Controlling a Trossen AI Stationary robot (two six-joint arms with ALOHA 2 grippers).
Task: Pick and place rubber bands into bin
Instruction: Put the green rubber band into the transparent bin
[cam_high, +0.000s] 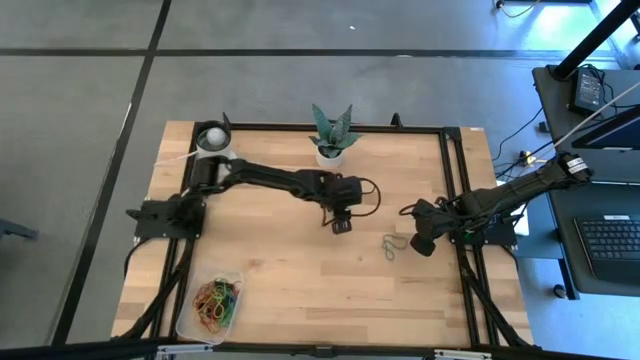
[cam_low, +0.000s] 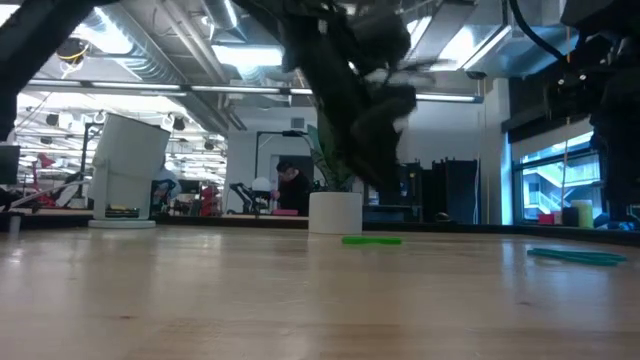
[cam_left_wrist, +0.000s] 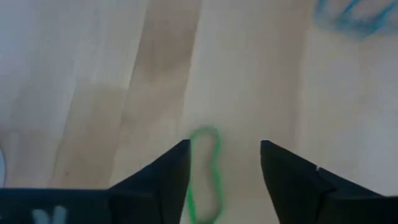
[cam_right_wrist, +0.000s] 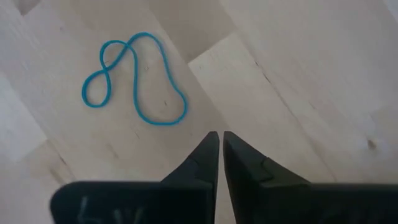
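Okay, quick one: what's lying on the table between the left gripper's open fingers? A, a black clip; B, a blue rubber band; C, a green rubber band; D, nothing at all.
C: the left wrist view shows a green rubber band lying on the wood between the spread fingers of the left gripper.
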